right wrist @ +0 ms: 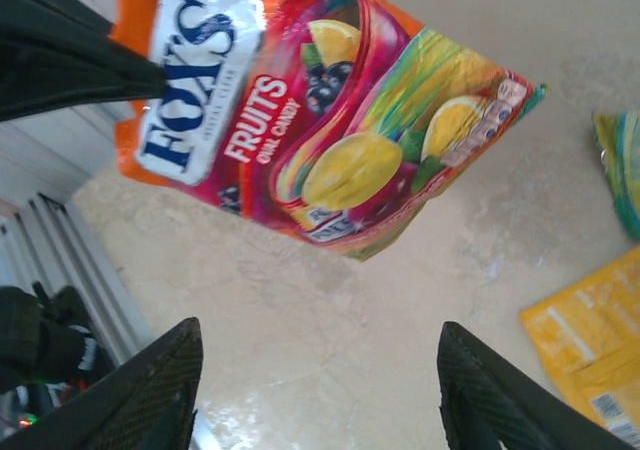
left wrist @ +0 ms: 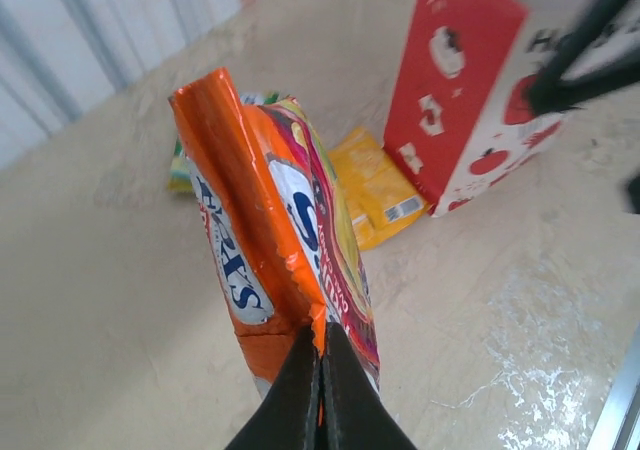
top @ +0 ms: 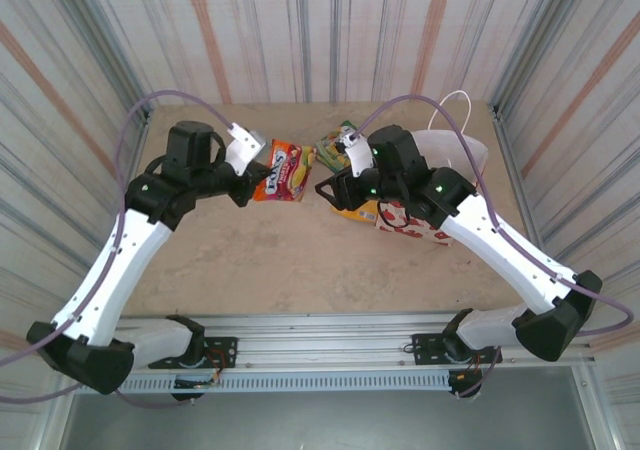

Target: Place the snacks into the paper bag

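A: Since the glossy red-orange Fox's candy packet [right wrist: 320, 120] hangs in the air between the two arms, how do you think it will handle?

B: I'd say light and limp. It is a thin foil pouch that creases at the seam and sags under its own contents. The film looks slick, so a grip on the bulging middle may slide.

A: Where should it be held, then?

B: At a flat sealed edge. The left gripper [left wrist: 320, 362] does just that, with its jaws clenched on the orange seam and the packet rising from the pinch. The opposite sealed end hangs free and would take a second hold.

A: And the other arm?

B: The right gripper [right wrist: 318, 335] faces the printed front from just beside it, jaws spread and grasping nothing.

A: Where does the packet have to go?

B: Into the white paper bag with red apple prints [left wrist: 450, 100], which sits under the right arm, near but apart from the packet. I cannot tell which way its mouth faces. Its thin paper walls would buckle if pushed, I think.

A: What lies around it?

B: A flat orange-yellow packet [left wrist: 385, 190] lies against the bag's foot on the pale stone-look table [top: 260, 260]. A green-yellow packet [top: 335, 145] lies farther back.
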`<state>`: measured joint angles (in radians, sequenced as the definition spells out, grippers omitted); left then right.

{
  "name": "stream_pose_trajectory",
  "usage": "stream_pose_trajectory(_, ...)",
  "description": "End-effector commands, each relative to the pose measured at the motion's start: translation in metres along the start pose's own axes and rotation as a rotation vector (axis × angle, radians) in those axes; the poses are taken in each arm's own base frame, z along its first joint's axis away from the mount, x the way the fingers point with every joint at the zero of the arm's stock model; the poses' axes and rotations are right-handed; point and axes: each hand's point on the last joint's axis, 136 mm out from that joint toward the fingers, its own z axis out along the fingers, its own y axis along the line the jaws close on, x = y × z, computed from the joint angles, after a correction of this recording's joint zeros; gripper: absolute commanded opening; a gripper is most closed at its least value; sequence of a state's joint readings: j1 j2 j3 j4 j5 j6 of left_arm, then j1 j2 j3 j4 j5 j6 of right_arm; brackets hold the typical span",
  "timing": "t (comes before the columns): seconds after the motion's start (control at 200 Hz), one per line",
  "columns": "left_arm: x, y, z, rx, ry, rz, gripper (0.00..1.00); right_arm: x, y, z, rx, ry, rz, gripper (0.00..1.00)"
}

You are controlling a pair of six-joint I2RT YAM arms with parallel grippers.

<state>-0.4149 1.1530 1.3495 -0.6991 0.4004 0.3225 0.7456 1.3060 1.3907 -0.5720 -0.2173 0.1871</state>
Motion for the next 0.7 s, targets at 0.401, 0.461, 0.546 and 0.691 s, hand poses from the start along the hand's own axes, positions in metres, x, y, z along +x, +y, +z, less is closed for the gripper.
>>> stream_pose_trajectory(0.401, -0.096, -0.046, -0.068, 0.144, -0.411, 0.268, 0.00, -0.030, -0.004, -0.014, -0.072, -0.256, -0.025, 0.82)
stream_pose_trajectory(0.461, -0.102, -0.050, -0.072, 0.160, -0.444, 0.274, 0.00, -0.033, -0.006, -0.018, -0.083, -0.285, -0.006, 0.82)
stream_pose_trajectory(0.546, -0.109, -0.052, -0.075, 0.180, -0.481, 0.264, 0.00, -0.037, -0.005, -0.024, -0.127, -0.321, 0.003, 0.82)
stream_pose_trajectory(0.691, -0.115, -0.054, -0.075, 0.217, -0.526, 0.233, 0.00, -0.046, 0.008, -0.039, -0.245, -0.408, -0.029, 0.82)
